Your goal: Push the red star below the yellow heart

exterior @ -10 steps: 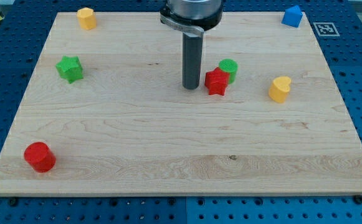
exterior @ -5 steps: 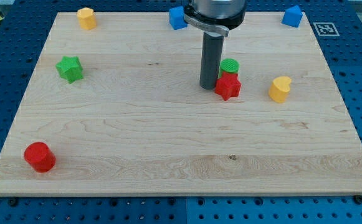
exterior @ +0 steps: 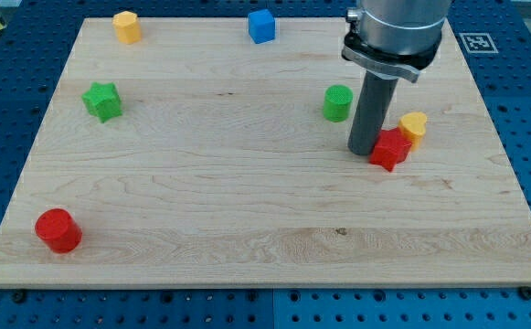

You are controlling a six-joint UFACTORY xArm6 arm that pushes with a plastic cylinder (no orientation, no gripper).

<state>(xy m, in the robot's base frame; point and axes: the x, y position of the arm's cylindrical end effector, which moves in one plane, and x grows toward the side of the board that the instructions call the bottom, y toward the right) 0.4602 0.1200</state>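
Small red plastic star (exterior: 390, 150), pushed rightward from beside the green plastic cylinder (exterior: 337, 102), now touches my tip (exterior: 365, 152) on its right, just below-left of the yellow plastic heart (exterior: 413, 128); task nearly complete. The rod holds nothing.

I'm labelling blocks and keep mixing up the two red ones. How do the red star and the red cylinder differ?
Shape: the red star has points; the red cylinder is round with a flat top.
Place: the star lies at the view's right, just below-left of the yellow heart; the cylinder is at the bottom left.
Contact: my tip is against the star's left side; the cylinder stands alone.
Both are red and rest on the board.
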